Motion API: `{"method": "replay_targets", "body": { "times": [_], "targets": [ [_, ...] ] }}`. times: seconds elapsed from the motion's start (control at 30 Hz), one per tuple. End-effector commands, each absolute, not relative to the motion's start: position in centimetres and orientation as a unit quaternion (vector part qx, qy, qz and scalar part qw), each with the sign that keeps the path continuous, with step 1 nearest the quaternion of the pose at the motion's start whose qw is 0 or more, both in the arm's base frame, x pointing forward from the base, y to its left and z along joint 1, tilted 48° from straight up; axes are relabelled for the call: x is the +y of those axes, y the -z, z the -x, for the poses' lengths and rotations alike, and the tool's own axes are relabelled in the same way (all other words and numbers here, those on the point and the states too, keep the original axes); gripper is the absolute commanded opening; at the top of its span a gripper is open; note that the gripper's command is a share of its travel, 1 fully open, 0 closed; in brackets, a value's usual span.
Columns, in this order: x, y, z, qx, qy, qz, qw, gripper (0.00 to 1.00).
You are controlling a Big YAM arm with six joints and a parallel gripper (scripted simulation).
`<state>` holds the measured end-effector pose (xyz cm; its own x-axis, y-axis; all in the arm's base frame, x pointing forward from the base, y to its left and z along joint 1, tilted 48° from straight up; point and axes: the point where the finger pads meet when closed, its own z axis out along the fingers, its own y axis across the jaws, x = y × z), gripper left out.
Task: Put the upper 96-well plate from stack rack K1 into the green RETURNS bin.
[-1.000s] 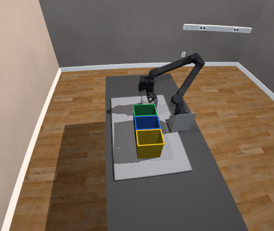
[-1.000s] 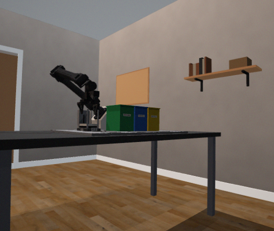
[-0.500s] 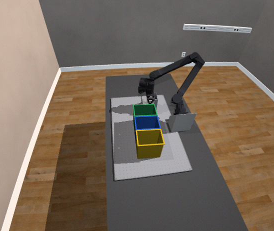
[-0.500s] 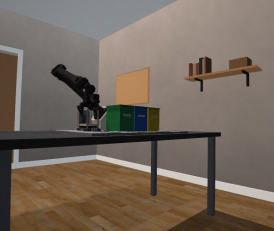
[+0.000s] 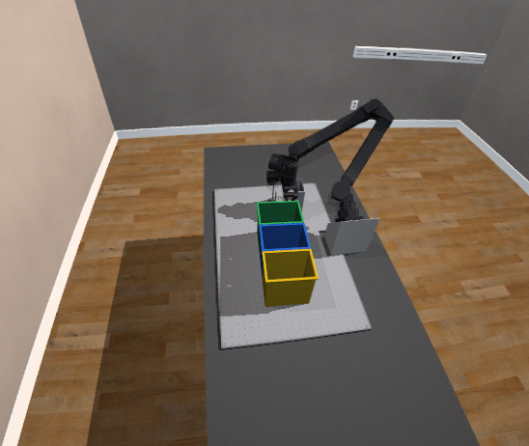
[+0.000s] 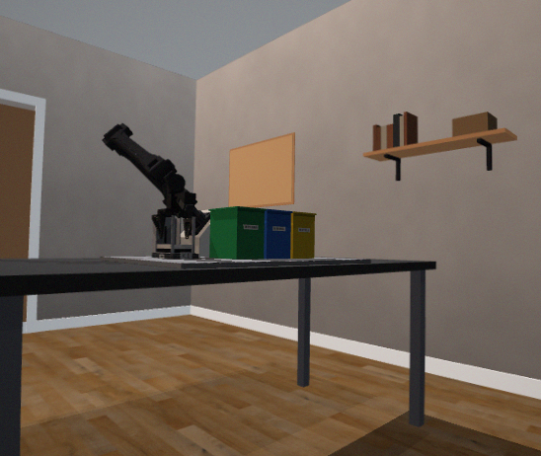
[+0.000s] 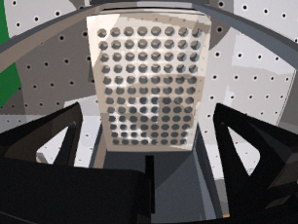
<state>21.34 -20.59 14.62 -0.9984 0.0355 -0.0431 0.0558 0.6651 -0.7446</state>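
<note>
The upper 96-well plate (image 7: 150, 87) is white with rows of round wells. My gripper (image 7: 147, 110) is open and straddles the near end of the plate, one finger on each side, apart from it. In the top view the gripper (image 5: 280, 193) sits low over the rack (image 5: 290, 192), just behind the green bin (image 5: 280, 212). In the exterior view the gripper (image 6: 179, 232) is left of the green bin (image 6: 236, 233). The lower plate is hidden under the upper one.
The blue bin (image 5: 284, 236) and the yellow bin (image 5: 289, 276) stand upright in a row in front of the green one. A grey box (image 5: 350, 235) stands at the arm's base, right of the bins. All rest on a white perforated mat.
</note>
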Motion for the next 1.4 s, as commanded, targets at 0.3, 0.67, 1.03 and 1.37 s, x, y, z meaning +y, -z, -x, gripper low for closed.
{"method": "replay_targets", "body": {
  "times": [0.3,0.67,1.03,1.37],
  "targets": [
    [-22.4,-13.0,-21.2,0.913,0.408,-0.021,0.005,1.0],
    [-23.4,-12.2,-21.2,0.913,0.408,-0.022,0.005,1.0],
    [-23.3,-13.2,-21.8,0.911,0.412,-0.024,0.017,1.0],
    [-23.3,-13.2,-21.8,0.911,0.412,-0.024,0.017,0.0]
  ]
}}
